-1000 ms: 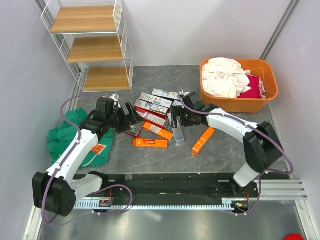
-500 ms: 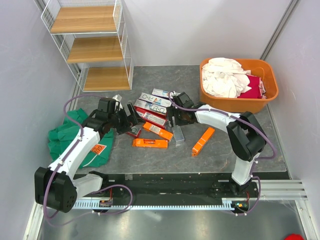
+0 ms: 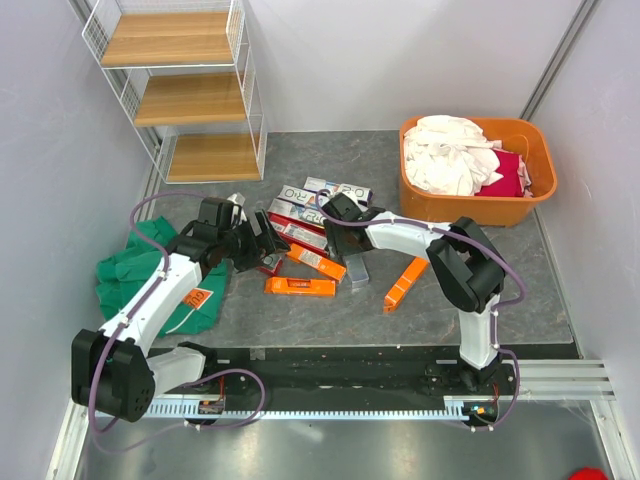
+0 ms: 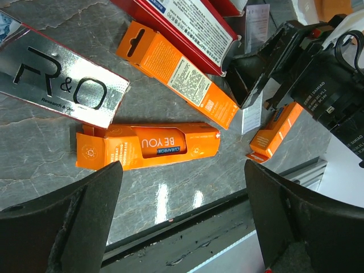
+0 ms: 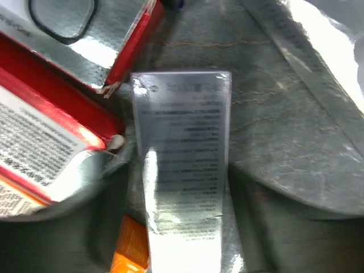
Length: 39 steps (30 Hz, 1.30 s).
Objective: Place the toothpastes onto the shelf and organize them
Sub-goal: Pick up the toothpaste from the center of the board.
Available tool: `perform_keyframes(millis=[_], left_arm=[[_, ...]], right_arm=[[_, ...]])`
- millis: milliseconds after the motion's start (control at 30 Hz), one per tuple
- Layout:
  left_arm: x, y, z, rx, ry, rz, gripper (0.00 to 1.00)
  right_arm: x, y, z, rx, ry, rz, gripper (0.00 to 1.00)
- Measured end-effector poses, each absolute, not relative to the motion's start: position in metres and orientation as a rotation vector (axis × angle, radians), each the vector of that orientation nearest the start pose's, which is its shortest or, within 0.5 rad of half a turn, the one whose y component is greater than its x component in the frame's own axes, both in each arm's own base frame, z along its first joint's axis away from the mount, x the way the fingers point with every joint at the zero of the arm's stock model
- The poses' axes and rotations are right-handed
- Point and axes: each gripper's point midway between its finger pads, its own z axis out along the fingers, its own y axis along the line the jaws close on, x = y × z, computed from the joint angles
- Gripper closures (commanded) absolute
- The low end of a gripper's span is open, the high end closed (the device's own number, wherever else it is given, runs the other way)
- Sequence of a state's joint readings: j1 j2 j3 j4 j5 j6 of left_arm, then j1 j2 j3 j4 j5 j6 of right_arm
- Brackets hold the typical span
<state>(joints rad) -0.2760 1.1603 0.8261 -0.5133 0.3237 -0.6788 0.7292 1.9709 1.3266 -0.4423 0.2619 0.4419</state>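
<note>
Three orange cartons (image 3: 300,286), one shelf (image 3: 172,40) of three boards, one orange tub (image 3: 478,208), one green cloth (image 3: 128,272).

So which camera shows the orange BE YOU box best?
The left wrist view: the orange BE YOU carton lies close up, lettering readable. The top view shows the carton small and unreadable. The right wrist view doesn't clearly show it.
</note>
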Motion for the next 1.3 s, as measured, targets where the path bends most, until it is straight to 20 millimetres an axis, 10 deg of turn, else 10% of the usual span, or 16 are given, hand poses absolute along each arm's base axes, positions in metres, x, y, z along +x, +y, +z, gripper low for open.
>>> perform_keyframes(millis=[100, 533, 967, 1300], left_arm=[[0.261, -0.157, 0.134, -0.355, 2.511, -0.802, 0.06], [0.259, -0.157, 0.139, -0.336, 2.493, -0.804, 0.08], [0.268, -0.167, 0.190, -0.234, 2.296, -0.894, 0.09], [0.275, -0.205, 0.253, -0.050, 2.087, -1.013, 0.06]], right_arm=[[0.345, 0.273, 0.020, -0.285, 2.583, 0.086, 0.69], [0.337, 0.283, 0.032, -0.297, 2.609, 0.223, 0.74], [0.365, 0.249, 0.189, 0.076, 2.256, 0.629, 0.86], [0.363, 0.227, 0.219, 0.301, 2.150, 0.780, 0.88]])
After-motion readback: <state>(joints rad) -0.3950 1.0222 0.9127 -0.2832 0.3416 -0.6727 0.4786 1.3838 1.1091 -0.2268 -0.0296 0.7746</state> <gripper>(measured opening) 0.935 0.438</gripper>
